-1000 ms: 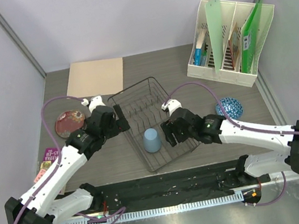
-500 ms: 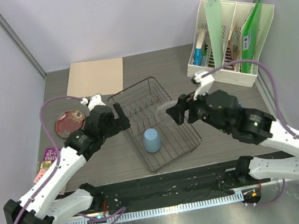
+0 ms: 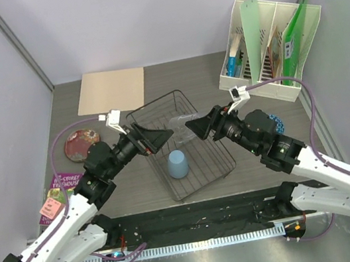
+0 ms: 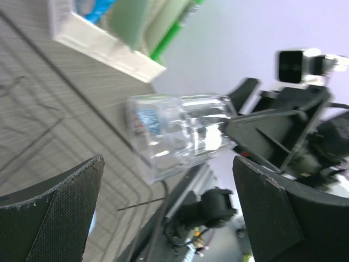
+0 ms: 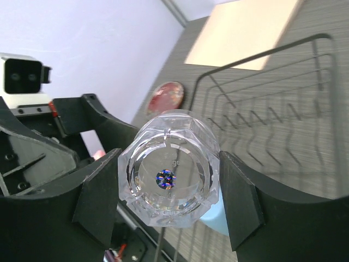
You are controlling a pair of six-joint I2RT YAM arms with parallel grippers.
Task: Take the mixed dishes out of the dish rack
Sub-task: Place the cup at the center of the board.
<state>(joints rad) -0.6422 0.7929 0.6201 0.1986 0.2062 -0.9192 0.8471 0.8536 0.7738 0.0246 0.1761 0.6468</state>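
My right gripper [image 3: 196, 126] is shut on the clear glass tumbler [image 3: 179, 124] and holds it on its side in the air above the dish rack [image 3: 214, 158]. In the right wrist view the tumbler [image 5: 169, 177] sits base-on between both pads [image 5: 240, 196]. My left gripper [image 3: 161, 137] is open and faces the tumbler's free end; in the left wrist view the tumbler [image 4: 174, 136] lies just beyond the wide jaws, not touched. The light blue cup [image 3: 177, 164] stands upside down in the rack. The dark red plate [image 3: 81, 143] lies on the table at left. The patterned bowl [image 3: 274, 122] peeks out behind my right arm.
A white file holder [image 3: 269, 48] with papers stands at the back right. A beige mat [image 3: 112, 91] lies at the back left. Booklets [image 3: 57, 191] lie at the left edge. Both arms cross over the rack's sides.
My right gripper has risen out of the rack with the tumbler and turned it sideways toward the left. My left gripper has lifted and swung to face it.
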